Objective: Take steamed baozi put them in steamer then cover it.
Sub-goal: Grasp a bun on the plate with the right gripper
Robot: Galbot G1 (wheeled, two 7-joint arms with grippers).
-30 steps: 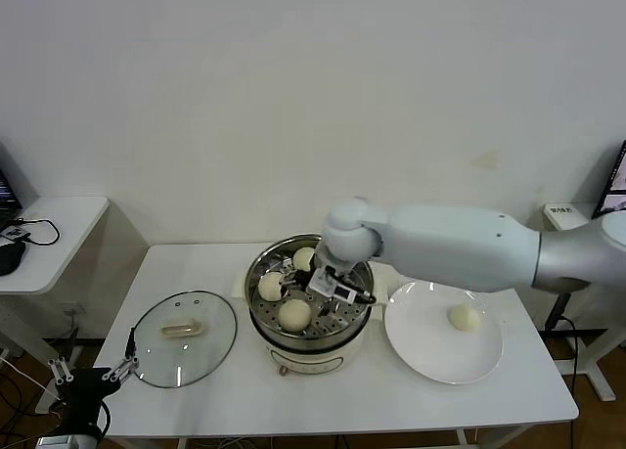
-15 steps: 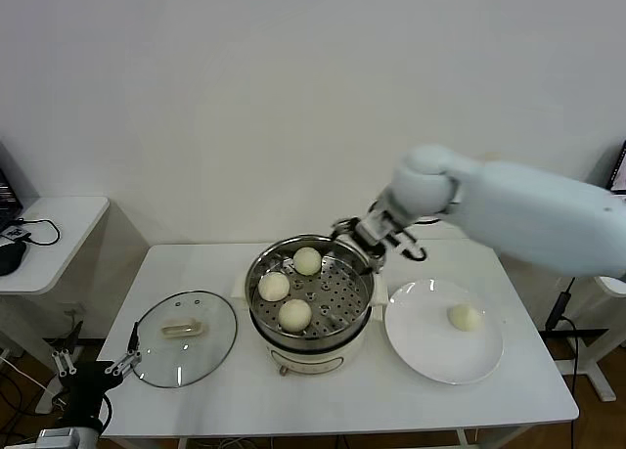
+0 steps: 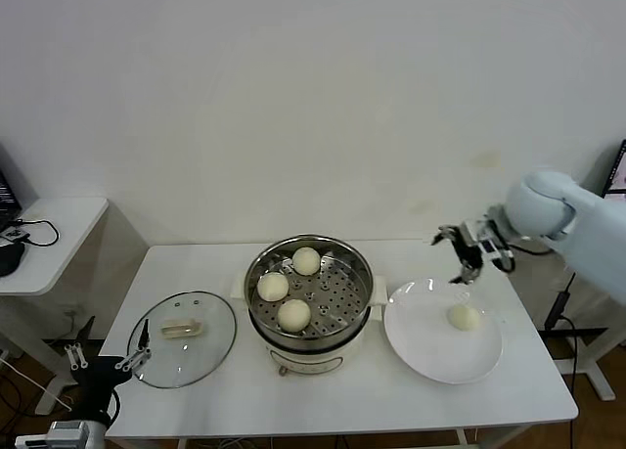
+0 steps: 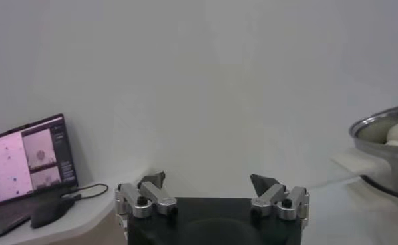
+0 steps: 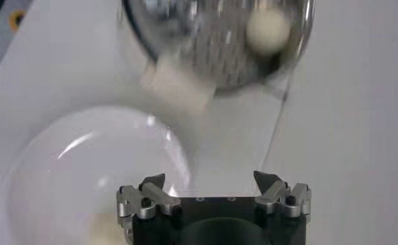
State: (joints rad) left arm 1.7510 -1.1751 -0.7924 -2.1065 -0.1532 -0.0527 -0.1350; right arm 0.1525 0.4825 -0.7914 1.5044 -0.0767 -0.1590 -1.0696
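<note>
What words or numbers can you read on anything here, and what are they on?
None can be read.
Laptop screen on the side desk: pictures and tiny marks, too small to read.
Laptop screen at the right edge: too small to read.
Steamer, lid and plate: no writing shows.

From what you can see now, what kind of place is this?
Probably a lab or office room set up as a test kitchen: a plain white table against a bare wall, an electric steamer on it, and a side desk with a laptop.
</note>
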